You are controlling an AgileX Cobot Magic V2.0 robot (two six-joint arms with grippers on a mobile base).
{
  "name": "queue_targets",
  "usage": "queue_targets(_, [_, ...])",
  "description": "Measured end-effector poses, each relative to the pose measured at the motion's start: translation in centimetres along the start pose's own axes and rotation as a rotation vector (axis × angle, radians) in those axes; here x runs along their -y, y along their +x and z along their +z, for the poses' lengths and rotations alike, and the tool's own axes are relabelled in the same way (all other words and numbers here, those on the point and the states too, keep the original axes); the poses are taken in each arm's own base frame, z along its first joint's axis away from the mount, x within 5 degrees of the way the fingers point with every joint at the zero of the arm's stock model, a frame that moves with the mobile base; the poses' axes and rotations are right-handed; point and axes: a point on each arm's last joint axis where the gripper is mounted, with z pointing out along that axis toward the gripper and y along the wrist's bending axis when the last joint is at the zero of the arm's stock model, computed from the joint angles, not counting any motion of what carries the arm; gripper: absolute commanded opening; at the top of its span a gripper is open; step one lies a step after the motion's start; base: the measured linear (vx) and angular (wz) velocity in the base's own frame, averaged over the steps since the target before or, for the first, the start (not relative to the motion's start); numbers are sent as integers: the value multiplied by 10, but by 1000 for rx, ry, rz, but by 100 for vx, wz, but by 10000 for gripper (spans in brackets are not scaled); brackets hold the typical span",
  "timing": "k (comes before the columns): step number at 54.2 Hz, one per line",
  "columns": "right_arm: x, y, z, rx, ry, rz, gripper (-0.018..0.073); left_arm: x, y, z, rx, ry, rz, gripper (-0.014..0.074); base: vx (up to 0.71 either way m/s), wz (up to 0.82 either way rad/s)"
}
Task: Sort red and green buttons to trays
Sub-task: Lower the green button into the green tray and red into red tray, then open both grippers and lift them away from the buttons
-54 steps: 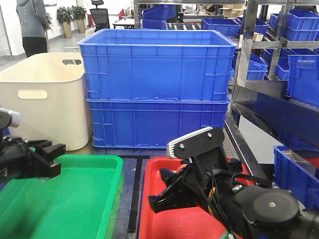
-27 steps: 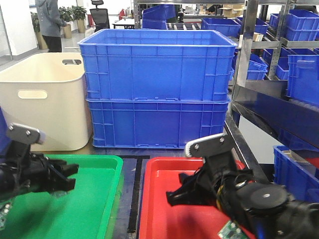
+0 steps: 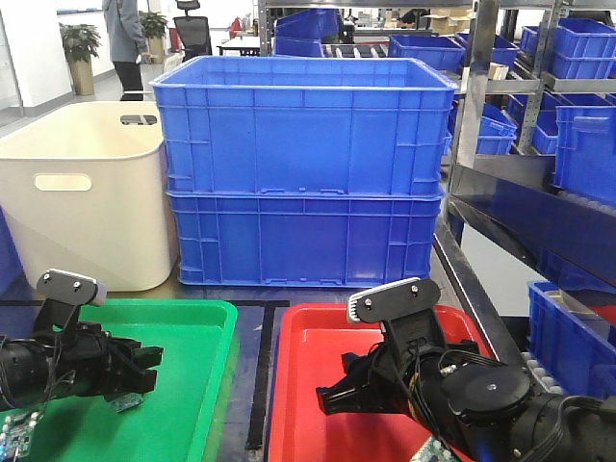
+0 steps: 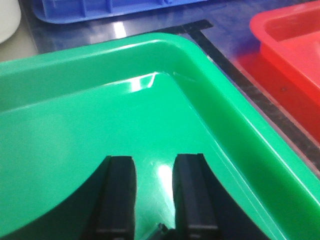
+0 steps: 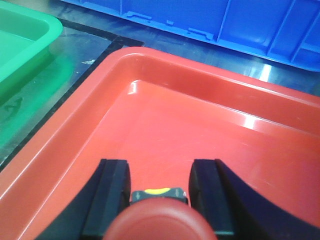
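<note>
Red button (image 5: 152, 222), round red cap w/ yellow-marked dark body, sits clamped between right gripper (image 5: 159, 192) fingers, low over red tray (image 5: 210, 125). Left gripper (image 4: 154, 195) hovers inside green tray (image 4: 65, 130), jaws apart w/ green button between. Both arms reach forward, low.

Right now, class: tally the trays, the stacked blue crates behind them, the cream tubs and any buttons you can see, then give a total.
Trays: 2, green tray and red tray
Stacked blue crates: 2
Cream tubs: 1
Buttons: 2, red button and green button
Total: 7
</note>
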Motion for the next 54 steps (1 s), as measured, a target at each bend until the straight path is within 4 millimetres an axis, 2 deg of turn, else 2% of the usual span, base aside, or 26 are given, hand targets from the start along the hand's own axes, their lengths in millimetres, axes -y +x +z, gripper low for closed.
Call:
queue_targets(10, [0,2,2,-6,0,0,530,0,0,0,0,0,0,476,0,0])
queue_targets(15, [-1,3,3,-10,0,-1,588,0,0,0,0,0,0,596,0,0])
queue_targets(20, [-1,3,3,-10,1,-1,610,1,0,0,2,9,0,669,0,0])
queue_targets(29, [0,2,2,-5,1,2,581,3,-2,-1,12,25,2,679,0,0])
queue_targets(34, [1,-6,-6,23,-1,9,563,5,-8,-7,32,23,12,668,0,0])
queue_targets(47, [11,-42,-55,181,-4,48,538,16,-37,-41,143,10,62,618,0,0])
queue_targets(54, [18,-52,-70,232,34,63,528,24,-53,-64,212,3,93,586,0,0])
